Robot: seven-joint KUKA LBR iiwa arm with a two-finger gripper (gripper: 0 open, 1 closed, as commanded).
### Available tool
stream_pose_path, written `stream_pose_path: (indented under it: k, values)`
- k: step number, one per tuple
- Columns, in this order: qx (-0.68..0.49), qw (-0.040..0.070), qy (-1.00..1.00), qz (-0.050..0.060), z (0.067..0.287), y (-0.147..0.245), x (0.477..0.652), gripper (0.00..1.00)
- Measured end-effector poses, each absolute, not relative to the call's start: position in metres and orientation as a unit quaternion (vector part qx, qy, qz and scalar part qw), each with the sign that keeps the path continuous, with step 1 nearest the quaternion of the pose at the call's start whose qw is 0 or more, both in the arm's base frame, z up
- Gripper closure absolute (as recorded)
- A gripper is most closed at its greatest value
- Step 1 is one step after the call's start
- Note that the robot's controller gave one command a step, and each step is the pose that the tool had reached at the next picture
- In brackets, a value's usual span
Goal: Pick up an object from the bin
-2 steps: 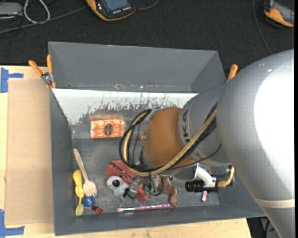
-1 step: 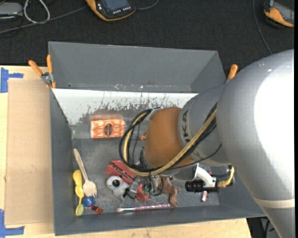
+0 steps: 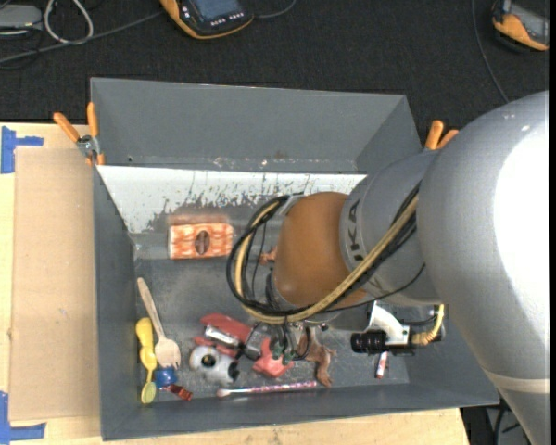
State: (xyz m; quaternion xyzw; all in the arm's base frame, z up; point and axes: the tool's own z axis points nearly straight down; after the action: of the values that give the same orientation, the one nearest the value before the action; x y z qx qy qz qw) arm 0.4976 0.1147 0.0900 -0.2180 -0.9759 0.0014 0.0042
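My gripper (image 3: 284, 344) reaches down below the orange wrist cover into the front middle of the bin. It is low over a small red-pink piece (image 3: 270, 366). A brown curved thing (image 3: 322, 365) lies just to its right. A red stapler-like thing (image 3: 223, 329) and a grey-white ball (image 3: 207, 360) lie just to its left. I see nothing clearly held.
An orange patterned block (image 3: 201, 240) lies at the back left. A wooden spoon (image 3: 156, 324), a yellow piece (image 3: 145, 339) and a blue ball (image 3: 164, 375) sit by the left wall. A pink stick (image 3: 264, 389) lies along the front. A black-and-white connector on my arm is at the right.
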Motion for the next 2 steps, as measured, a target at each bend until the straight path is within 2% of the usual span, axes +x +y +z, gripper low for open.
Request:
stream_pose_path:
  k: [1, 2]
  values:
    - [-0.217, 0.010, -0.976, 0.004, 0.121, 0.114, 0.494, 1.00]
    - [-0.217, 0.007, -0.976, 0.002, 0.151, 0.115, 0.496, 1.00]
